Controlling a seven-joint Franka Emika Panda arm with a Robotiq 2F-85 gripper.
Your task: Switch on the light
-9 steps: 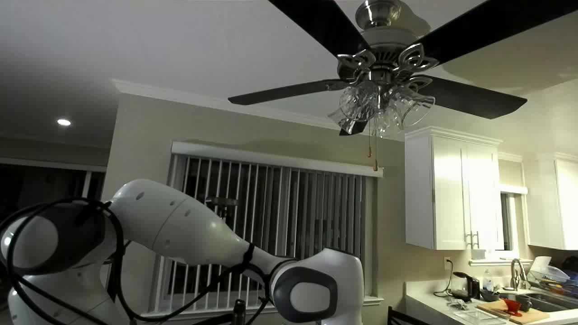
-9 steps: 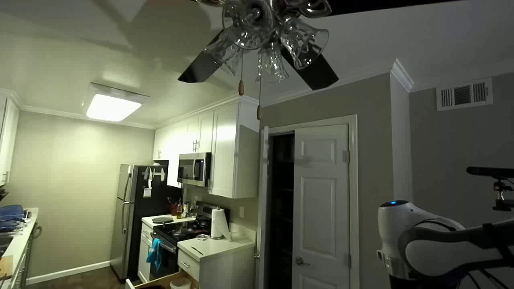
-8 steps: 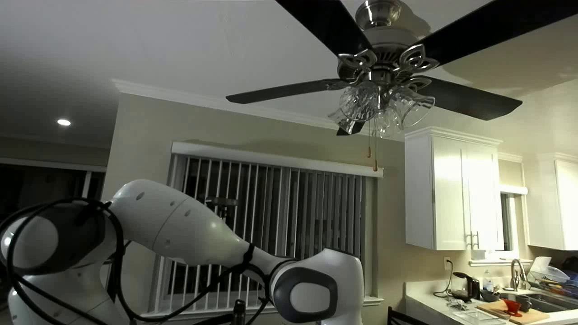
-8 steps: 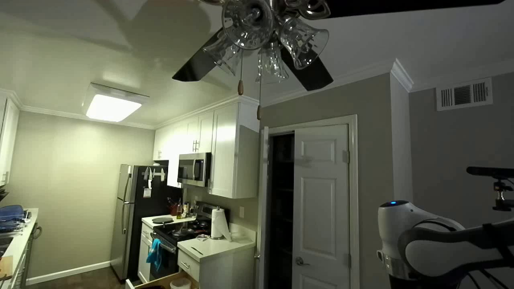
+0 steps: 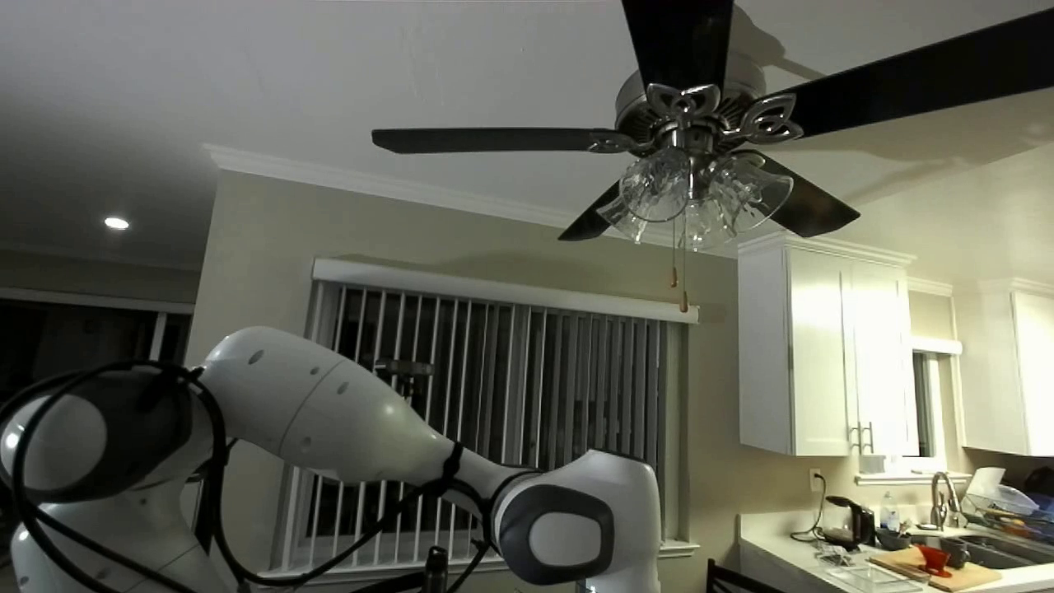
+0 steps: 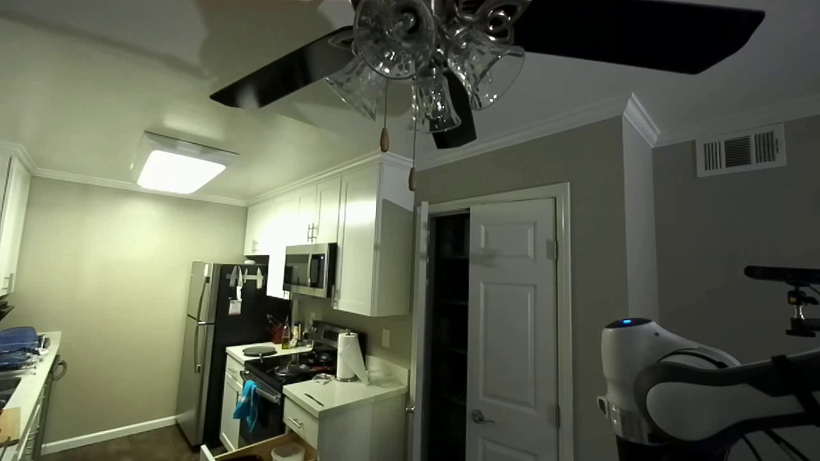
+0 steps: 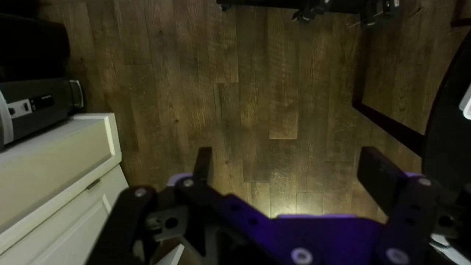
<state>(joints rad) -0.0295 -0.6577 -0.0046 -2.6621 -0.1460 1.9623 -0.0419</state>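
Observation:
The light [image 5: 659,185] is a cluster of clear glass shades under a dark-bladed ceiling fan, and it also shows in an exterior view [image 6: 394,41]. The shades look unlit. Two thin pull chains hang below it with small wooden ends: a longer pull chain [image 6: 412,179] and a shorter pull chain [image 6: 384,139]. My gripper [image 7: 287,158] is open in the wrist view, its fingers wide apart with only floor between them. It points down and is below the frame in both exterior views. My arm [image 5: 576,527] is well below the chains, not touching them.
Dark fan blades [image 5: 494,140] spread round the light. White cabinets [image 5: 823,346] and a counter stand to one side. The wrist view shows a white cabinet [image 7: 59,154] at the left, a dark round table [image 7: 445,147] at the right, and wooden floor [image 7: 254,110].
The fan blades have turned to a different angle. The arm's wrist end has shifted very slightly. The chains hang in nearly the same place.

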